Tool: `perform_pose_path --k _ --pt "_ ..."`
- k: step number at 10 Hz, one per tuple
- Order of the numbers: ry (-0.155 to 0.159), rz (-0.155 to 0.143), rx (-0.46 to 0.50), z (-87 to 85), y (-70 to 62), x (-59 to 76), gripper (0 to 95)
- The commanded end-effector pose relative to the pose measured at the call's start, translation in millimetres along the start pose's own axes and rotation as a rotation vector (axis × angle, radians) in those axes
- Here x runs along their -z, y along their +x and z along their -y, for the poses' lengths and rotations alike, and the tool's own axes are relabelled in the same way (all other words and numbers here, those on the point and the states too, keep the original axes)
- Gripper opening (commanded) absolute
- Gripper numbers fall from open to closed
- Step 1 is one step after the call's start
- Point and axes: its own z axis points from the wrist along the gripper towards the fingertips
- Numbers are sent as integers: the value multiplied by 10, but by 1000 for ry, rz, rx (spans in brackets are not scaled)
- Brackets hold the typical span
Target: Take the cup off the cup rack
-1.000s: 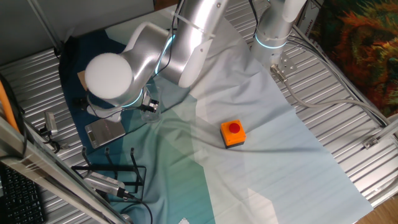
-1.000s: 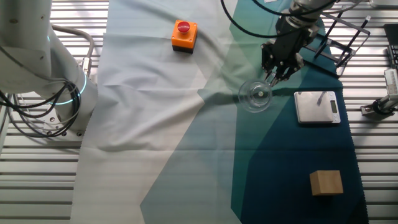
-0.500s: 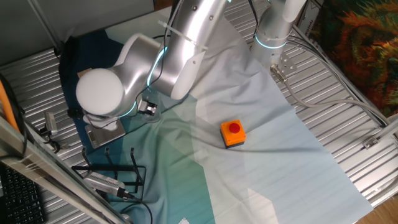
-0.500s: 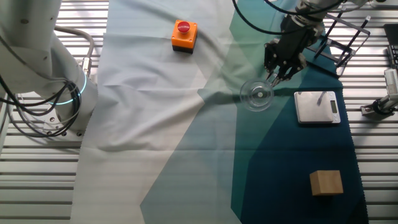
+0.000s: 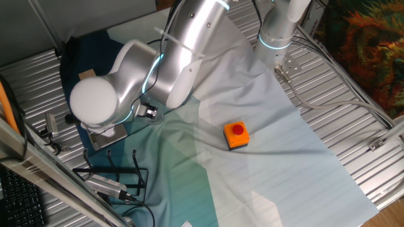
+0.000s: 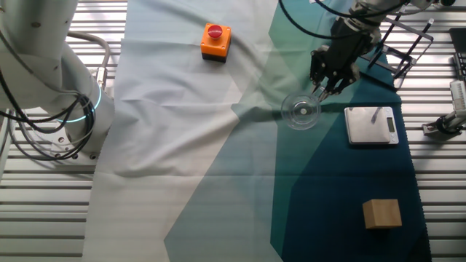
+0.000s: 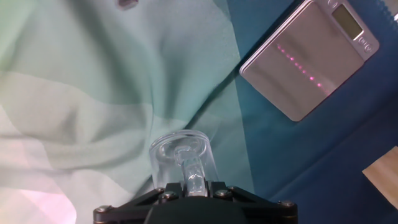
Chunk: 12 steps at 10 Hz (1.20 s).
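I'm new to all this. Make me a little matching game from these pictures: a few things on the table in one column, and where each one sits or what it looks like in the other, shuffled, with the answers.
Things:
1. cup
2. button box
3. wooden block
4. cup rack

Descriptions:
A. orange, with a red button on top
B. clear glass, held over the cloth by the gripper
C. thin black wire, with no cup on it
D. light brown, alone on the dark blue cloth

Pairs: 1-B, 2-A, 3-D, 4-C
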Motion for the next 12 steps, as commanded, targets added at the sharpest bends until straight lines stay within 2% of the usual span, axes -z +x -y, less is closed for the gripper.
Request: perform_pose_path --k 1,7,9,12 --pt "-5 -17 3 -6 28 14 0" --pt "-1 -94 12 -8 41 36 0" --pt "4 -104 18 -3 33 16 0" --pt "6 -103 30 64 64 -29 0"
